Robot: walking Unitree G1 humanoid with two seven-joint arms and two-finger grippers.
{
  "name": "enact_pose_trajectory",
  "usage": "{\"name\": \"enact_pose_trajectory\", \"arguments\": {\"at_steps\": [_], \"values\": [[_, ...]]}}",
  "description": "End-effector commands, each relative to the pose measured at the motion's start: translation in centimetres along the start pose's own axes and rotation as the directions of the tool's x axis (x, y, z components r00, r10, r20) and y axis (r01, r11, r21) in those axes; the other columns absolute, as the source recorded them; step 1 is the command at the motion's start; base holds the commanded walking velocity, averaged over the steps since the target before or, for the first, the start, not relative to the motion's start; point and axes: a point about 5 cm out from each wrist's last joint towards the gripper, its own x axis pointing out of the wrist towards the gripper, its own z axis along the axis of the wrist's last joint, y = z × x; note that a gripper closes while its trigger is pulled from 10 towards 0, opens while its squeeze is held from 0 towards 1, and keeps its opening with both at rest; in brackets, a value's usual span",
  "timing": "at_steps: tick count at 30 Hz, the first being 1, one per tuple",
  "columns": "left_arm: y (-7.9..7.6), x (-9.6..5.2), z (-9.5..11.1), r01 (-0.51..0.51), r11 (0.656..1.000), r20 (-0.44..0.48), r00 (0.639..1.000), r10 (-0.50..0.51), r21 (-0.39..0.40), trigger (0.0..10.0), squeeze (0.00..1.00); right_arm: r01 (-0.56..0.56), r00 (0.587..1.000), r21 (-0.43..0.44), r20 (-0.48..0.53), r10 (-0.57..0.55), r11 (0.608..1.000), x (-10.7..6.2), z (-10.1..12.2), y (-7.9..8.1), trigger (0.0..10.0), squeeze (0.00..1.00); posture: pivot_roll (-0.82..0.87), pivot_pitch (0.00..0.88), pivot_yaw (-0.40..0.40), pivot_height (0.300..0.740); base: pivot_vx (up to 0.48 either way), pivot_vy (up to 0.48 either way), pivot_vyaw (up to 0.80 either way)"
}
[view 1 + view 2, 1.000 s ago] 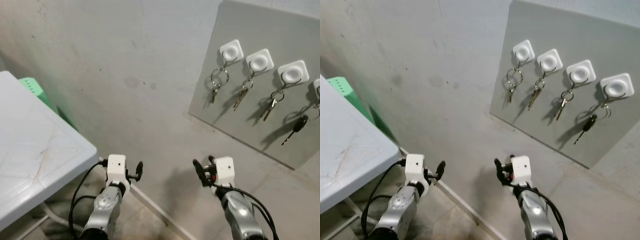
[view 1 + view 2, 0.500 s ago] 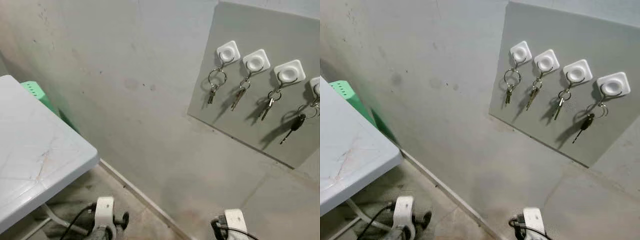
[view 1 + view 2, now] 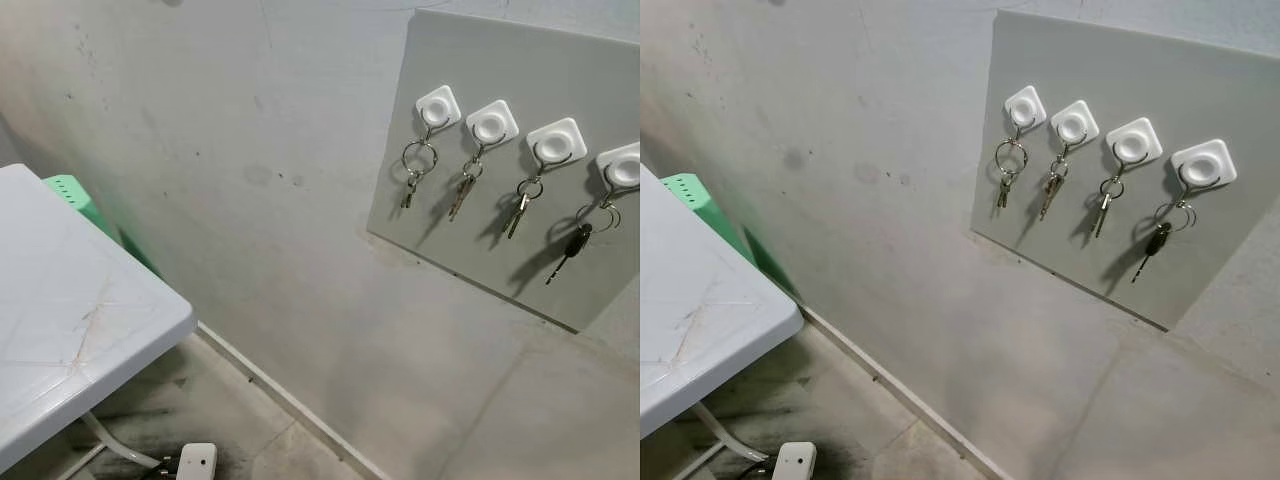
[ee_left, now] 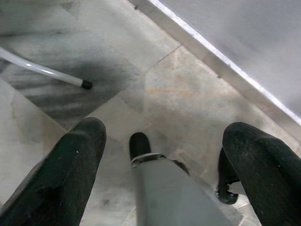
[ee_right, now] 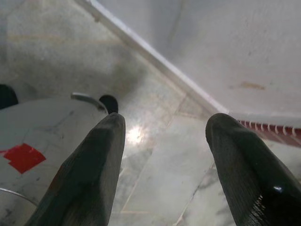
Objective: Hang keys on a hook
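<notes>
Four sets of keys (image 3: 1005, 172) are hung on white hooks (image 3: 1025, 106) in a row on a grey board (image 3: 1230, 240) fixed to the wall. A white bench (image 3: 70, 330) is seen at left. Left gripper (image 4: 162, 155) and right gripper (image 5: 164, 155) are held open above the floor (image 4: 188, 99), nothing gripped.

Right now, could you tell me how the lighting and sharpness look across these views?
Eye views: sharp, evenly lit; the keys cast long shadows down-left on the grey board. Left wrist view: floor sharp, the left claw fingers blurred, too close. Right wrist view: a glare spot on the floor tiles between the right claw fingers.
</notes>
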Motion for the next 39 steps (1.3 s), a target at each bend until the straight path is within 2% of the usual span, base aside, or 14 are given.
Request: {"name": "enact_pose_trajectory", "arguments": {"at_steps": [1,4,10,14,22,25,33,35,39], "values": [[0.3,0.0,0.0,-0.008,1.0,0.0,1.0,0.008,0.012,10.0,0.0,0.017,1.0,0.03,-0.021,-0.016,0.999,0.0,-0.3,0.0,10.0,0.0,0.0,0.0,-0.013,0.74,0.0,0.0,-0.68],[0.4,0.0,0.1,-0.008,1.0,0.001,1.0,0.008,0.011,10.0,0.0,0.014,1.0,0.051,-0.021,-0.012,0.999,0.0,-0.3,0.1,10.0,0.0,0.0,0.0,-0.011,0.74,0.0,0.0,-0.7],[0.3,0.1,0.6,-0.002,1.0,0.01,1.0,0.002,0.021,10.0,0.0,0.01,0.999,0.039,-0.031,-0.009,0.999,0.0,-0.4,0.3,10.0,0.0,0.0,0.0,-0.012,0.74,0.0,0.0,-0.71],[-0.4,0.4,1.3,0.018,0.999,0.023,1.0,-0.018,0.038,10.0,0.0,0.005,0.999,0.013,-0.041,-0.005,1.0,0.1,-0.2,0.6,10.0,0.0,-0.01,0.0,-0.015,0.74,0.0,0.0,-0.71],[-0.4,0.3,1.1,0.019,0.998,0.01,1.0,-0.02,0.062,10.0,0.0,0.002,0.999,0.005,-0.052,-0.002,1.0,0.1,-0.2,0.6,10.0,0.0,-0.01,0.0,-0.021,0.74,0.0,0.0,-0.7],[-0.3,0.3,0.8,0.01,1.0,0.002,1.0,-0.01,0.02,10.0,0.0,0.001,0.999,-0.001,-0.054,-0.001,1.0,0.1,-0.3,0.6,10.0,0.0,-0.01,0.0,-0.023,0.74,0.0,0.0,-0.69],[-0.1,0.2,0.4,-0.002,1.0,-0.028,1.0,0.003,0.024,10.0,0.0,0.004,0.998,-0.013,-0.067,-0.005,1.0,0.0,-0.6,0.4,10.0,0.0,0.0,0.0,-0.025,0.74,0.0,0.0,-0.66],[-0.1,0.2,0.2,-0.003,1.0,-0.051,0.999,0.003,-0.003,10.0,0.0,0.004,0.997,-0.014,-0.072,-0.005,1.0,0.0,-0.8,0.3,10.0,0.0,0.0,0.0,-0.026,0.74,0.0,0.0,-0.64],[0.0,0.2,0.0,-0.002,1.0,-0.062,0.998,0.002,-0.003,10.0,0.0,0.006,0.997,-0.011,-0.081,-0.007,1.0,-0.1,-1.2,0.1,10.0,0.0,0.0,0.0,-0.023,0.74,-0.382,0.0,-0.63]]}}
